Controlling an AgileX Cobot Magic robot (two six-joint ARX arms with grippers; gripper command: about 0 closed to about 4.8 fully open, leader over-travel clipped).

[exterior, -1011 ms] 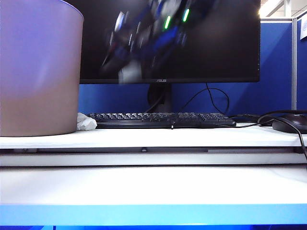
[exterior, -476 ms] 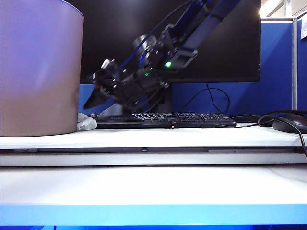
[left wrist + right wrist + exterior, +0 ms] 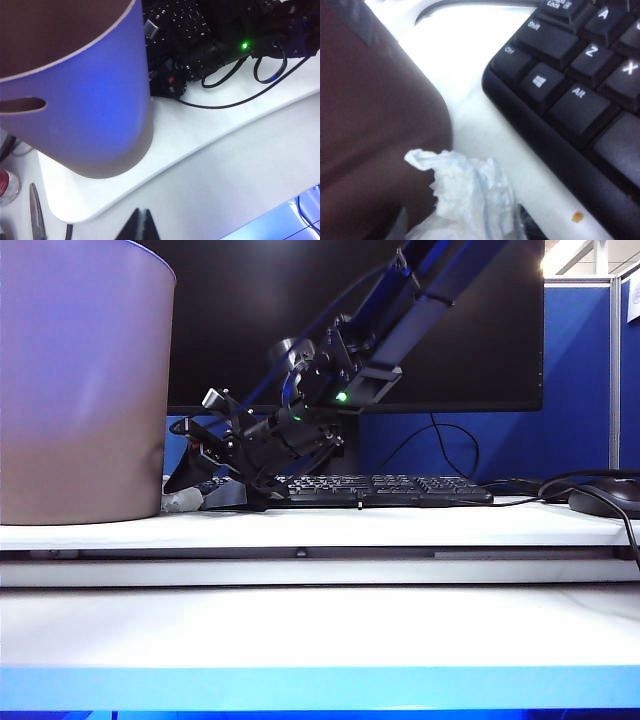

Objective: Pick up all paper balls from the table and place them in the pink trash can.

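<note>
While all paper balls are wanted, only one paper ball shows: a white wad at lower left of the exterior frame, on the table, wedged between the foot of the pink trash can and the keyboard. It fills the bottom centre of the right wrist frame, touching the can's dark wall, with a strip of bare white top between it and the keyboard's corner keys.

One trash can, far left in the exterior frame, rim partly in shot; the left wrist frame shows its oval handle cutout at left. One keyboard, one dark monitor behind it, one mouse at far right with cables. Blue partition behind all.

Right gripper: slants down from upper right across the monitor, fingertips at the wad, one dark finger low beside it. Jaws partly apart; cannot tell whether they grip the paper.

Left gripper: bottom centre of its own frame, fingers pressed together to a point, holding nothing, over bare table just clear of the can.

Tight gap at can, wad and keyboard. Front shelf of the table, with its blue edge, lies open.
</note>
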